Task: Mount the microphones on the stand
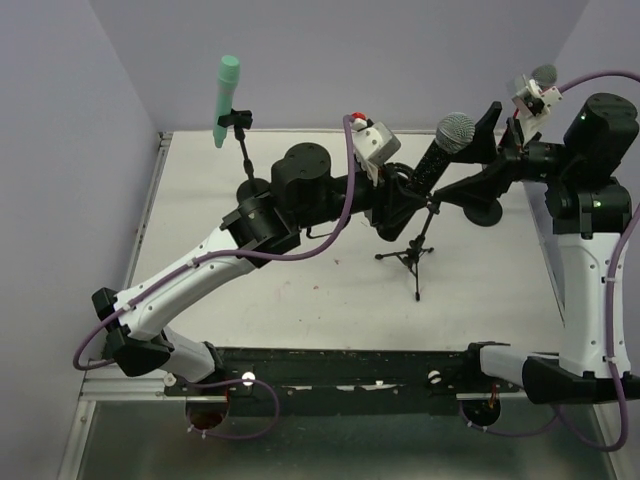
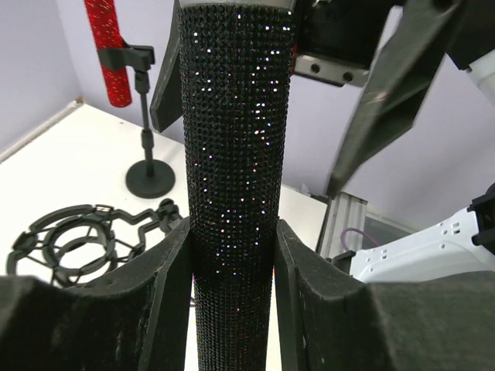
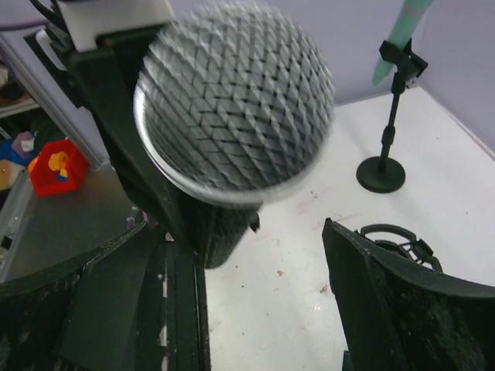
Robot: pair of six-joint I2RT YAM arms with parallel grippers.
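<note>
While the left pincer (image 2: 232, 263) clamps the black microphone (image 2: 236, 116) by its glittery, bead-textured cylinder, the domed silver mesh head (image 3: 232, 100) hangs just before the right pincer (image 3: 232, 286) — spread wide; it holds nothing.

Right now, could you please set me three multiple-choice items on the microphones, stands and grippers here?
1. The mint-green stick microphone is: A clipped in a stand; B flat on the table; C hanging by a cable.
2. The sparkly stick microphone in the left gripper is: A red; B black; C green.
3. The right gripper is: A shut; B open; C out of view.
A, the stand's clip holds it upright; B, its body shows black; B, its jaws stand wide apart.
</note>
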